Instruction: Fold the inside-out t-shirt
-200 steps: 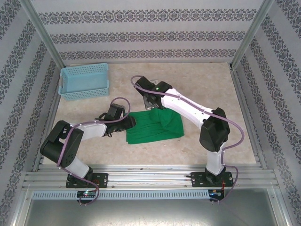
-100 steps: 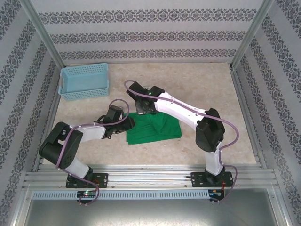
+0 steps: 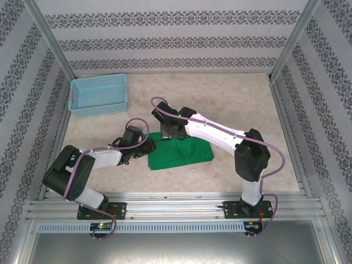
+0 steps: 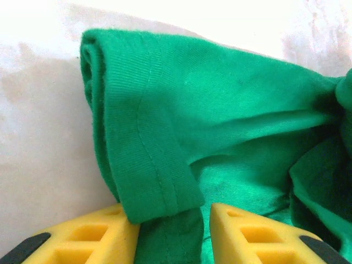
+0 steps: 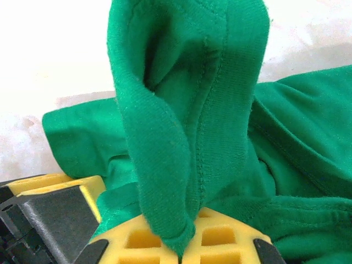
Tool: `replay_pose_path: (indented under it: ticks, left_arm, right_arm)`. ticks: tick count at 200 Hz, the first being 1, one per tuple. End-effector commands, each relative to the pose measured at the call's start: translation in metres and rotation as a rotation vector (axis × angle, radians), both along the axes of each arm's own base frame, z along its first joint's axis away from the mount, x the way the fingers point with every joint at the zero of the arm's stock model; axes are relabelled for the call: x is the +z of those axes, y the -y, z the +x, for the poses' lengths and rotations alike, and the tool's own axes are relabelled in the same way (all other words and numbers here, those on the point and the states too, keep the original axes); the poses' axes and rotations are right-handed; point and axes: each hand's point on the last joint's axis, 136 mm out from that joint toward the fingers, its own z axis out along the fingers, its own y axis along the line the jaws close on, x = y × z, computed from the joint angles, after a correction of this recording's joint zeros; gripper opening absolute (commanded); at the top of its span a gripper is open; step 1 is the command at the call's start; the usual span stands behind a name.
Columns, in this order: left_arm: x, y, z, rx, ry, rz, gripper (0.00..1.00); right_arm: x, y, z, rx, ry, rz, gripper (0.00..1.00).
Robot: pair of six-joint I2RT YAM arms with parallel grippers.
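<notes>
The inside-out t-shirt point(image 3: 187, 154) is a bright green bundle, partly folded, on the table in the middle of the top view. At its far left corner my right gripper point(image 3: 168, 132) is shut on a lifted, seamed fold of the t-shirt point(image 5: 187, 82), which is pinched between the yellow fingertips of the right gripper point(image 5: 190, 231). My left gripper point(image 3: 149, 145) is at the shirt's left edge. In the left wrist view the left gripper point(image 4: 173, 220) stands partly open. It straddles a hemmed edge of the t-shirt point(image 4: 220, 110), and cloth fills most of the gap between the fingers.
A light blue mesh basket point(image 3: 99, 94) stands at the back left of the table point(image 3: 231, 104). Patterned walls and metal posts enclose the table on three sides. A metal rail point(image 3: 176, 208) with the arm bases runs along the near edge.
My right gripper has carried its fold of cloth left and toward the near side, still holding it up off the table. My left gripper has edged onto the left hem and its jaws have narrowed.
</notes>
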Motion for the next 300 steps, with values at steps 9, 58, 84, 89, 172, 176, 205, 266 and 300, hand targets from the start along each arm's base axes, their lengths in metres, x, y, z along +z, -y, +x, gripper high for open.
replay_pose_path:
  ticks: [9, 58, 84, 89, 172, 176, 205, 266, 300]
  left_arm:
    - [-0.008, -0.002, -0.012, 0.011, -0.029, 0.012, 0.39]
    - [-0.008, -0.005, -0.013, 0.023, -0.021, 0.015, 0.39]
    - [-0.005, -0.019, -0.017, 0.073, -0.02, 0.059, 0.42]
    - [-0.003, -0.025, -0.018, 0.096, -0.015, 0.075, 0.44]
    - [0.067, -0.042, -0.023, 0.111, 0.1, 0.245, 0.53]
    - [0.073, -0.037, -0.022, 0.098, 0.109, 0.254, 0.54]
    - [0.105, 0.002, -0.016, -0.005, 0.174, 0.349, 0.61]
    - [0.084, 0.073, 0.005, -0.197, 0.109, 0.469, 0.61]
    - [0.069, 0.084, 0.006, -0.227, 0.078, 0.455, 0.46]
  right_arm:
    - [0.006, -0.019, -0.007, 0.004, -0.001, 0.063, 0.0]
    - [0.0, -0.03, -0.012, 0.014, -0.021, 0.096, 0.08]
    - [0.012, -0.036, -0.013, 0.049, -0.018, 0.125, 0.3]
    - [0.017, -0.036, -0.014, 0.059, -0.01, 0.132, 0.36]
    - [0.036, 0.072, 0.001, -0.043, 0.084, 0.157, 0.56]
    - [0.032, 0.077, 0.002, -0.053, 0.077, 0.153, 0.56]
    - [0.007, 0.11, 0.005, -0.127, 0.049, 0.126, 0.56]
    - [-0.007, 0.142, -0.001, -0.182, 0.054, 0.137, 0.58]
    - [-0.017, 0.151, -0.006, -0.199, 0.037, 0.127, 0.59]
